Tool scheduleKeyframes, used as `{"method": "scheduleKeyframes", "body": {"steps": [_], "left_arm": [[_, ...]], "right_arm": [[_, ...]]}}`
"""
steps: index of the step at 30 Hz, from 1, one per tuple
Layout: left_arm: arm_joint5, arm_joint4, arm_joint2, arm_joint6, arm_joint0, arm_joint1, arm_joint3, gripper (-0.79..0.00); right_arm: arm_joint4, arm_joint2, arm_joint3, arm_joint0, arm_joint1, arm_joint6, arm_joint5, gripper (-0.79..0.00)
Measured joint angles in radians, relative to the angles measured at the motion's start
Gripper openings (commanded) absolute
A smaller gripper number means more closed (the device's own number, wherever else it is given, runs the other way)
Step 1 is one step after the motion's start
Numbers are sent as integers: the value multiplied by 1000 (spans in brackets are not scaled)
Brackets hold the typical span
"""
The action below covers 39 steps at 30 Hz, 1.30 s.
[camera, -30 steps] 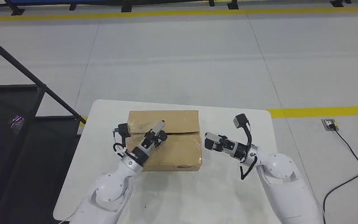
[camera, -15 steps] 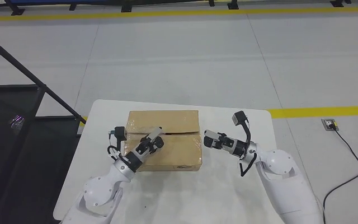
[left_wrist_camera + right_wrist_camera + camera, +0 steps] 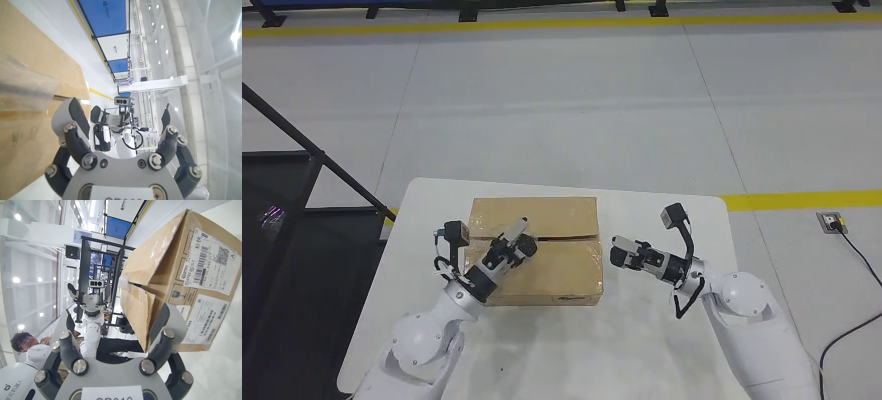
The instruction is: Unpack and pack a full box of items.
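Note:
A closed brown cardboard box sits in the middle of the white table, with clear tape along its top seam. My left gripper hovers open over the box top near the seam; its fingers are spread wide around nothing. My right gripper is open just off the box's right end. In the right wrist view one of the fingers rests by the corner of a top flap, and the box shows printed labels on its side.
A black metal rack stands off the table's left side. Bare table lies in front of the box and to the right of it. In the left wrist view, the other arm's gripper shows beyond the box.
My left gripper has drawn back a little across the box top toward its own arm. The right gripper shifted slightly away from the box end. The box has not moved.

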Motion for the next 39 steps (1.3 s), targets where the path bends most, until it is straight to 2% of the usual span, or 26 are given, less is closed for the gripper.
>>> {"method": "scheduleKeyframes", "body": {"steps": [3, 5, 10, 21, 25, 39], "left_arm": [[14, -77, -75, 43, 21, 3, -12, 0], [75, -133, -127, 46, 16, 7, -2, 0], [209, -168, -187, -48, -15, 18, 55, 0], [216, -109, -189, -87, 7, 26, 65, 0], [228, -92, -162, -87, -7, 24, 88, 0], [174, -4, -42, 17, -65, 5, 157, 0]], "right_arm": [[5, -5, 10, 8, 1, 4, -4, 0], [11, -11, 21, 15, 1, 7, -10, 0], [28, -33, 62, 45, -1, 16, -27, 0], [52, -61, 127, 80, -2, 25, -58, 0], [59, -67, 136, 86, -1, 25, -65, 0], [79, -68, 153, 74, 6, 24, -90, 0]]}}
